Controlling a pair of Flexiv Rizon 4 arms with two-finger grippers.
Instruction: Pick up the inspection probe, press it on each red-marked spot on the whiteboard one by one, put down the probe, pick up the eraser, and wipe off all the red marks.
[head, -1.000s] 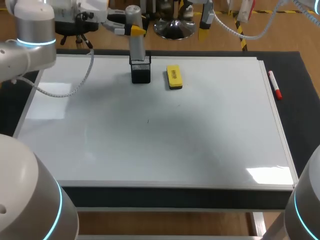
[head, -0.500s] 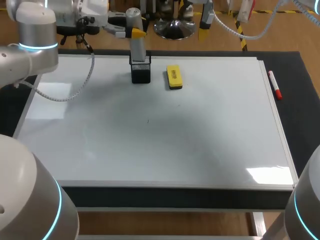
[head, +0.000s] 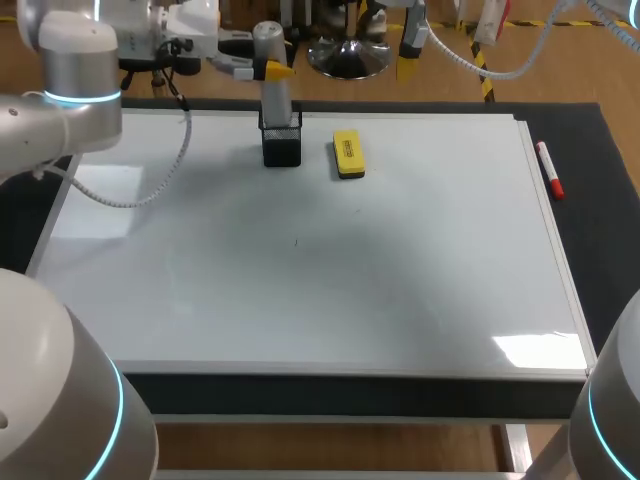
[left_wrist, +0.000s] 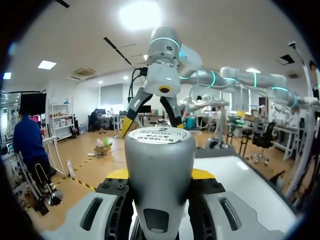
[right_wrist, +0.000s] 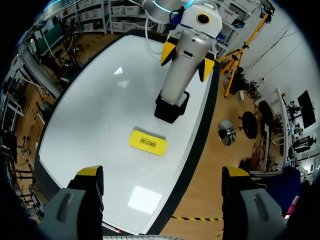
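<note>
Left claw (left_wrist: 160, 173) clamps probe (left_wrist: 159, 145) standing in black holder (head: 282, 146); right claw (right_wrist: 162, 175) spread wide.

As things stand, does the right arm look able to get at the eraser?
Probably yes. The eraser lies flat on the whiteboard, nothing on it, clear of the holder; the open right gripper hangs higher up, off to one side. The left gripper, shut on the probe, stands beside, not over it.
</note>
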